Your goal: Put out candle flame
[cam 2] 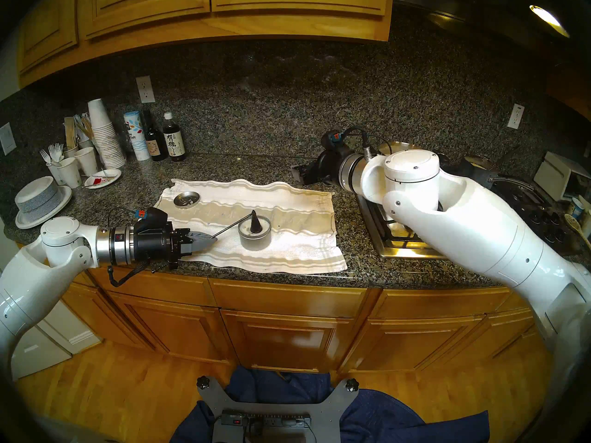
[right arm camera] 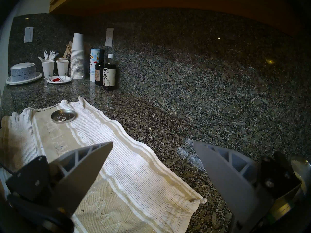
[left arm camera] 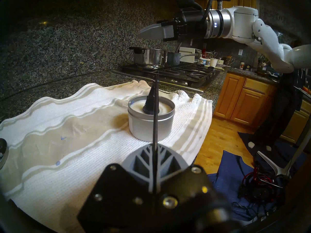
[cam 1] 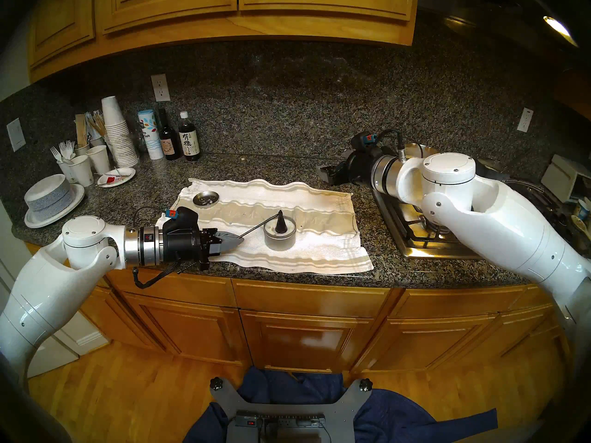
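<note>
1. Candle (cam 1: 280,236): low round silver tin of white wax, standing on the striped dish towel (cam 1: 319,237) toward its near edge. This is the landmark for every entry below.
2. Candle snuffer (cam 1: 281,222): dark cone on a thin rod. The cone sits mouth-down on the wax at the centre of the candle, over the wick. The rod slants down and left from the candle.
3. Flame: not visible in any view, since the cone hides the wick.
4. Left claw (cam 1: 231,243): left of the candle, low over the towel, pressed together on the rod's end.
5. Right claw (right arm camera: 153,151): behind and right of the candle, well apart, spread and holding nothing.
6. Tin lid (cam 1: 206,198): shallow silver dish on the towel, behind and left of the candle.
7. Tabletop (cam 1: 287,164): dark granite; a stove lies right of the candle.
8. Step in hand, as a judgement: the smothering itself, with the cone covering the wick.
9. Next move calls for: holding the cone steady for a short wait, then lifting straight up so the rod does not tip the candle or drag wax, and checking the wick for any glow.
</note>
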Robot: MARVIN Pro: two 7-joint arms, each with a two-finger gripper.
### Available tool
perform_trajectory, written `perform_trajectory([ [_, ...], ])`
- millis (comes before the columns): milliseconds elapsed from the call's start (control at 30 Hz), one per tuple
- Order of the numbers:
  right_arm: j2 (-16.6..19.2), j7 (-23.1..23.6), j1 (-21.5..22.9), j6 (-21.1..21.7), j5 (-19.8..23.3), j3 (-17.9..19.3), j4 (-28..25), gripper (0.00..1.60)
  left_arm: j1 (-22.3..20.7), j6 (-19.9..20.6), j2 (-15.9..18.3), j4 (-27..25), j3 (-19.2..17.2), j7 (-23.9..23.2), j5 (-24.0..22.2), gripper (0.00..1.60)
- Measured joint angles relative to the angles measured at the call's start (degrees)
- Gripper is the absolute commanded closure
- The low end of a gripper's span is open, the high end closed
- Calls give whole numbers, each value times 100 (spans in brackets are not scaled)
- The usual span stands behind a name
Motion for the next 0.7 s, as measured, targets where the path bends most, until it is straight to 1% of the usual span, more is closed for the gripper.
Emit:
perform_trajectory([
  [700, 0, 0, 0, 0, 0, 0, 0, 0, -6, 23, -59, -3, -3, 28, 0, 160],
])
